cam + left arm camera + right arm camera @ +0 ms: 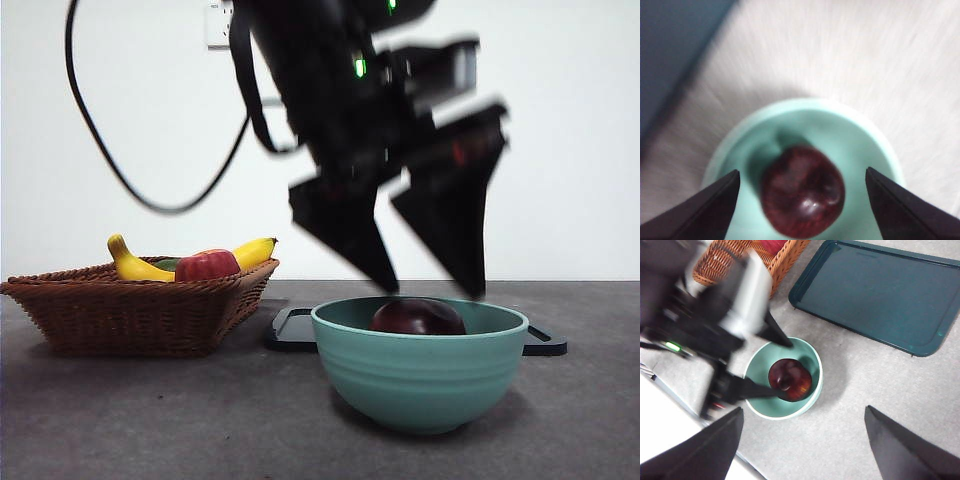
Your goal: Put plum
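Observation:
The dark maroon plum (418, 317) lies in the teal bowl (420, 375) at the front of the table. It also shows in the left wrist view (802, 190) and the right wrist view (789, 379). My left gripper (430, 285) is open just above the bowl, its jaws spread on either side of the plum and not touching it; it is blurred by motion. In the left wrist view the bowl (750, 145) fills the space between the jaws. My right gripper (802, 440) is open and empty, high above the table, looking down on the bowl (760, 375).
A wicker basket (140, 305) at the left holds a yellow banana (140, 265) and a red apple (207, 265). A dark green tray (295, 328) lies behind the bowl; it also shows in the right wrist view (880, 295). A black cable (110, 150) hangs at the upper left.

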You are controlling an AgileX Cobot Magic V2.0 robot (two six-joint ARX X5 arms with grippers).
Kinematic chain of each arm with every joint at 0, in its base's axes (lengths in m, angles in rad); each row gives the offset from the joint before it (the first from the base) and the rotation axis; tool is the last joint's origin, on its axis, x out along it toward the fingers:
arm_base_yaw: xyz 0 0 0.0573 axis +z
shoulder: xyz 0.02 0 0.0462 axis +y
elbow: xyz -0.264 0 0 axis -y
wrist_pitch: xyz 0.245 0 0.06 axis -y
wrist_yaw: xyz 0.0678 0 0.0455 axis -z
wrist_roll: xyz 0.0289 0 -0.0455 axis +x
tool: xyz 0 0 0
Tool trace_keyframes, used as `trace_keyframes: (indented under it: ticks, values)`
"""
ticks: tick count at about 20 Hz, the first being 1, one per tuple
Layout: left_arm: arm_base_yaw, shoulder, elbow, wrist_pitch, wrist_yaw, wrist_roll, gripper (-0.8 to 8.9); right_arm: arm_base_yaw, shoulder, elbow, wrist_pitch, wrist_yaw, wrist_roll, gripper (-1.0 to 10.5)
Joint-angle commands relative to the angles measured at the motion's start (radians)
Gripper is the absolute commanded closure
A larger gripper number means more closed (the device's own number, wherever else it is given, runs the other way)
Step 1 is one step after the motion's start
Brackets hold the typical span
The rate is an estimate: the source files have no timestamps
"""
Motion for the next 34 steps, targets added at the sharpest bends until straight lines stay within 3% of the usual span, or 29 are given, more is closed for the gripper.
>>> trace_keyframes:
  ticks: [1, 9, 12, 16, 22, 25, 34]
  values:
    - [0.017, -0.071, 0.045, 0.005, -0.003, -0.010, 4.08, 0.003, 0.007, 0.019, 0.009, -0.001, 0.003, 5.6]
    - [0.250, -0.392, 0.045, -0.084, 0.003, -0.067, 4.09, 0.003, 0.007, 0.019, 0.009, -0.001, 0.003, 5.6]
    - [0.371, -0.499, 0.005, -0.130, 0.114, -0.068, 4.12, 0.003, 0.007, 0.019, 0.009, -0.001, 0.003, 5.6]
    - [0.481, -0.671, -0.191, -0.127, 0.225, -0.093, 4.12, 0.003, 0.007, 0.019, 0.010, -0.001, 0.003, 5.6]
    - [0.490, -0.850, -0.457, -0.168, 0.481, -0.093, 4.13, 0.003, 0.007, 0.019, 0.010, -0.001, 0.003, 5.6]
    - [0.483, -0.853, -0.467, -0.240, 0.481, -0.077, 4.13, 0.003, 0.008, 0.018, 0.009, -0.001, 0.003, 5.6]
    - [0.460, -0.853, -0.467, -0.225, 0.484, -0.082, 4.13, 0.042, 0.050, -0.011, 0.001, -0.002, 0.044, 5.6]
